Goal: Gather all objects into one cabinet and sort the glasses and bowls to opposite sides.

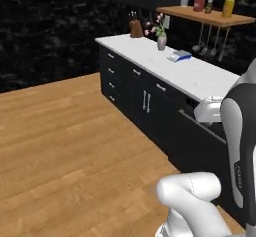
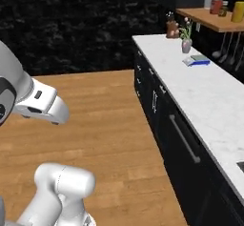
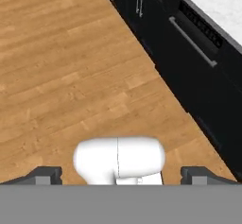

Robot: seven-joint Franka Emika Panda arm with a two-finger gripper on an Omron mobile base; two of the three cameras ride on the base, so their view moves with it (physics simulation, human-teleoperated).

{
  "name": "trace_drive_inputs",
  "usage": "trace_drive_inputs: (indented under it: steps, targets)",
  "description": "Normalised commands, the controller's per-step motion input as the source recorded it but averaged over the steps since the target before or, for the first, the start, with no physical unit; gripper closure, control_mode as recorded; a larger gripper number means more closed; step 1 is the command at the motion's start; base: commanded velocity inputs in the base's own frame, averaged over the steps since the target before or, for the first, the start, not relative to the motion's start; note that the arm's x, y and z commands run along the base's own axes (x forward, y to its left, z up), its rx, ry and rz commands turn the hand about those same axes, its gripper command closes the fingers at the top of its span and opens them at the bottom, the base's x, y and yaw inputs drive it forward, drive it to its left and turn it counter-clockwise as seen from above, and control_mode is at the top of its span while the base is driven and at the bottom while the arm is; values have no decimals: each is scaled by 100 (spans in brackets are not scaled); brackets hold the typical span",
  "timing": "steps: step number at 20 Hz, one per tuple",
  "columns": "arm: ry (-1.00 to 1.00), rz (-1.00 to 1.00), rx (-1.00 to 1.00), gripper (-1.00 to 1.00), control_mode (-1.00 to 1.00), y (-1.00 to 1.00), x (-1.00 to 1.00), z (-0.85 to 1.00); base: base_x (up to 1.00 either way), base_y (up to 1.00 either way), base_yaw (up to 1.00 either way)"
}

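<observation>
My two-finger gripper [image 3: 120, 175] hangs spread wide and empty over the wooden plank floor [image 3: 71, 76], carrying nothing, presumably ready for a cup.

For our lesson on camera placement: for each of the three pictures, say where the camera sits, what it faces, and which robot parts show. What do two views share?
Left base view: behind the arm's left, facing the white counter; arm at lower right.
Right base view: behind the arm's right, along the same counter; arm at lower left.
Hand view: on the hand, facing down at the wooden floor; open pincer at bottom.
Both base views share the flower vase and wooden shelf.
</observation>
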Motion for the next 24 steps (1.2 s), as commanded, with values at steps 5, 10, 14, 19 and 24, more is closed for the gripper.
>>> trace_drive_inputs:
  steps: [5, 10, 14, 19, 24]
  targets:
    - [0, 0, 0, -100, 100, 0, 0, 0, 0, 13, 54]
    - [0, 0, 0, -100, 100, 0, 0, 0, 1, 9, 54]
    - [0, 0, 0, -100, 100, 0, 0, 0, 7, 0, 53]
    - [0, 0, 0, -100, 100, 0, 0, 0, 60, -25, 42]
    - [0, 0, 0, -100, 100, 0, 0, 0, 98, -44, 36]
